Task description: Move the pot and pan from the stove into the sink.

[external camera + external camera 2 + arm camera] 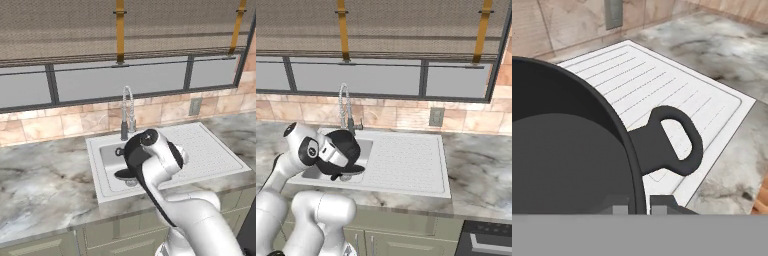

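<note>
The hand [639, 206] is clamped on the rim of the pot [562, 150], one dark fingertip inside the wall and one outside, close beside the pot's looped side handle [669, 142]. In the hand view the pot is dark and round with straight walls, and nothing lies in it; its bare grey-black floor shows. The looped handle sticks out over the ribbed white drainboard [662, 80].

In the base views the pot hangs from the hand above the sink [107, 187], over the basin rather than resting on it; in the right base view it reads as a dark round shape with a flat bottom edge at the end of the white arm, above the left part of the sink. Whether anything lies in the basin cannot be told, since the arm covers most of it. The tall curved chrome faucet [127, 112] rises from the back rim just behind the pot.

The sink is set into a marbled grey and white tabletop [45, 180], with the drainboard to the right of the basin. Pale cabinet fronts [401, 235] run below. Behind it is a tan tiled backsplash [396, 117] with a grey wall outlet [436, 117], and above that a wide window with a dark frame [120, 80] and a woven blind with orange straps [120, 30].
</note>
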